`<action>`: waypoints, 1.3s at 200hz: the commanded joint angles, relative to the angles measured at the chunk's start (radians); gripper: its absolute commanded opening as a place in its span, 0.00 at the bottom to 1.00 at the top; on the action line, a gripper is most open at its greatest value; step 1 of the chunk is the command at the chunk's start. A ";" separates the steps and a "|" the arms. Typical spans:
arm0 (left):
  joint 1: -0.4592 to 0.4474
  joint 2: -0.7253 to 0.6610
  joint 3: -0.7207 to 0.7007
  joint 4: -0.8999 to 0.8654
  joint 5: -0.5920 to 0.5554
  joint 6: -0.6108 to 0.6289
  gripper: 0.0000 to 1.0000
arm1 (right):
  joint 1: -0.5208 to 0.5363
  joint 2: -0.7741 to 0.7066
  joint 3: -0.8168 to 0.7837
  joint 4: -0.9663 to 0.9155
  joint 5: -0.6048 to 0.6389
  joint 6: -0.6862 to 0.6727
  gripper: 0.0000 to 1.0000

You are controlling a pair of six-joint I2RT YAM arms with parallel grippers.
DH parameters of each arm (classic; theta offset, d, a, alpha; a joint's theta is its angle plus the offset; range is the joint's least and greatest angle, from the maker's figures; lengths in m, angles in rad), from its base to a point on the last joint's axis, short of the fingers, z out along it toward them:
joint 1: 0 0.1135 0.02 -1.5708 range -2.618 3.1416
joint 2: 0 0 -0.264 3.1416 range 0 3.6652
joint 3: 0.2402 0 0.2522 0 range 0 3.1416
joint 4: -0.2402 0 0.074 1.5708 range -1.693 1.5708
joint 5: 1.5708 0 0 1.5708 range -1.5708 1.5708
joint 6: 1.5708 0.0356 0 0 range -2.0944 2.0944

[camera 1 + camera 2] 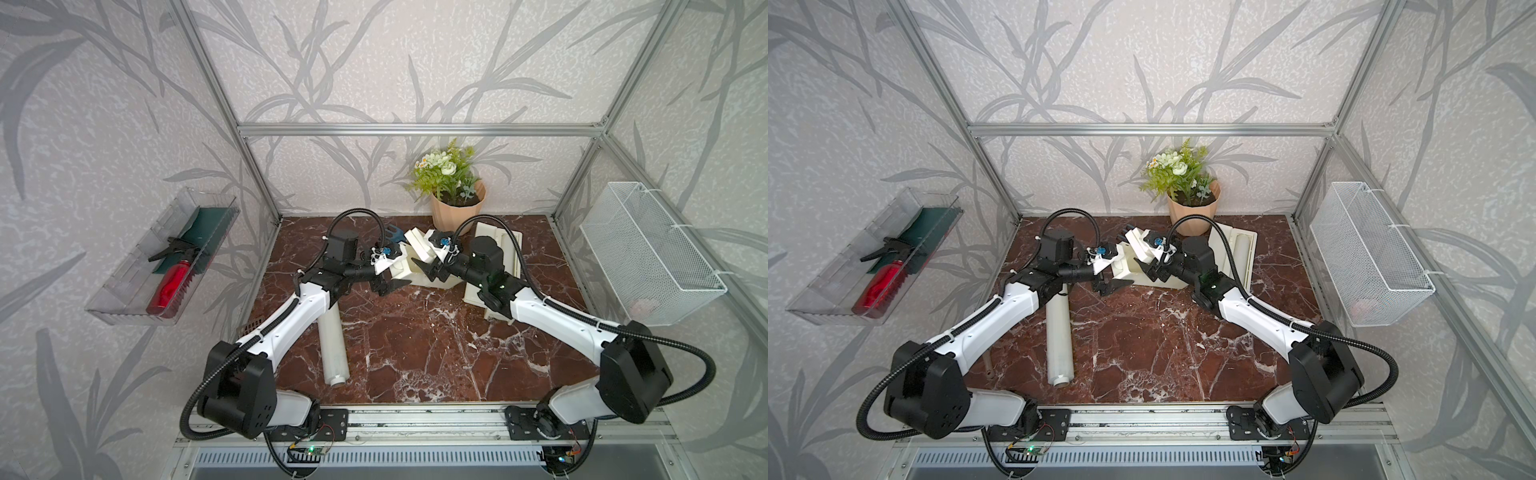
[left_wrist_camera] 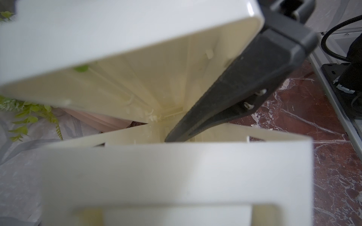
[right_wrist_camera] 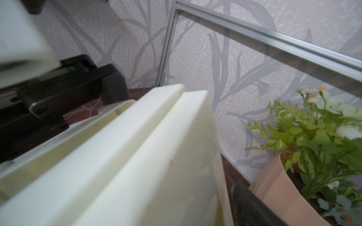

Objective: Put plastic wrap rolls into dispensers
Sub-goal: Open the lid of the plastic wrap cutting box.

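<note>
One dispenser (image 1: 419,277) is held up over mid-table with its lid (image 1: 415,242) raised; in the left wrist view its inside (image 2: 156,82) shows bare cream walls. My left gripper (image 1: 390,287) holds it by its near left end. My right gripper (image 1: 426,270) is open astride the lid: one finger (image 2: 244,78) reaches inside the box, and the other finger (image 3: 252,203) is behind the lid (image 3: 137,156). A second dispenser (image 1: 1249,266) lies open at the back right with a plastic wrap roll (image 1: 1240,249) in it. Another roll (image 1: 332,340) lies loose under my left arm.
A potted plant (image 1: 457,208) stands just behind the dispensers. A white wire mesh basket (image 1: 648,257) hangs on the right wall. On the left wall hangs a clear tray (image 1: 124,291) holding a red spray bottle (image 1: 170,286). A dark blue object (image 1: 395,236) lies behind the left gripper.
</note>
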 commanded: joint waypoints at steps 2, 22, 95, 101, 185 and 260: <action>-0.005 0.030 0.003 -0.038 -0.007 0.000 0.00 | 0.021 -0.013 -0.047 0.037 0.052 0.001 0.75; 0.010 0.023 -0.006 0.010 -0.016 -0.054 0.00 | 0.050 -0.006 -0.063 0.084 0.114 -0.037 0.61; 0.068 -0.060 -0.062 0.046 -0.075 -0.142 0.00 | 0.071 0.107 0.016 0.264 0.171 -0.157 0.32; 0.073 -0.069 -0.068 0.038 -0.086 -0.143 0.00 | 0.071 0.127 0.032 0.286 0.166 -0.179 0.31; 0.169 -0.190 -0.187 0.007 -0.176 -0.186 0.00 | 0.096 0.359 0.281 0.498 0.254 -0.450 0.17; 0.196 -0.180 -0.233 0.026 -0.144 -0.160 0.00 | 0.097 0.420 0.326 0.578 0.425 -0.450 0.01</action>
